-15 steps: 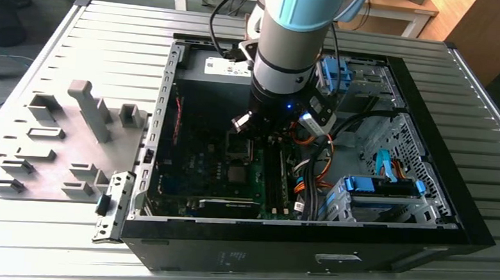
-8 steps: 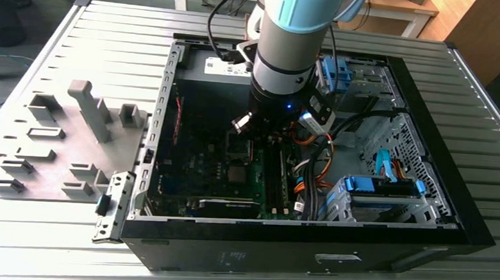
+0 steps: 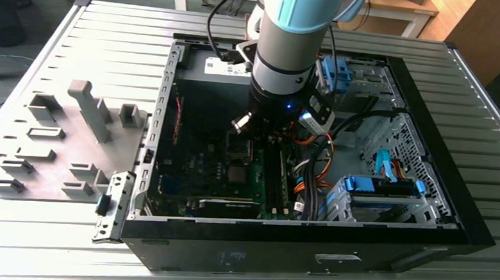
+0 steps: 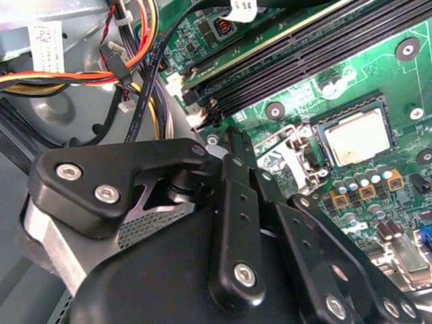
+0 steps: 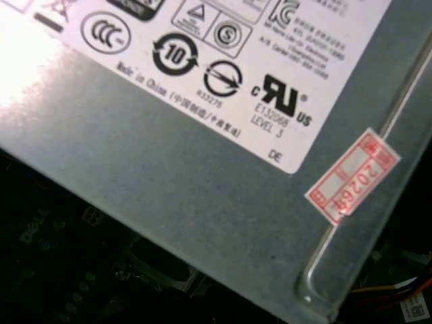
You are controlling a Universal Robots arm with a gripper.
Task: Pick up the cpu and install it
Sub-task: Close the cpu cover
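In the second wrist view the cpu (image 4: 358, 138), a small square chip with a pale metal top, lies flat inside the black socket frame on the green motherboard (image 4: 378, 74). My gripper (image 4: 233, 138) shows as black linkages in front of the camera, a short way off from the chip and not touching it. In the exterior view the arm reaches down into the open computer case (image 3: 452, 208), with the gripper (image 3: 263, 133) low over the board's middle.
Orange, yellow and black cables (image 4: 128, 74) run beside the gripper, next to long black memory slots (image 4: 304, 61). A grey box with a white label (image 5: 202, 189) is close in the first wrist view. Blue drive brackets (image 3: 383, 185) stand at the exterior view's right, a grey fixture plate (image 3: 62, 143) at its left.
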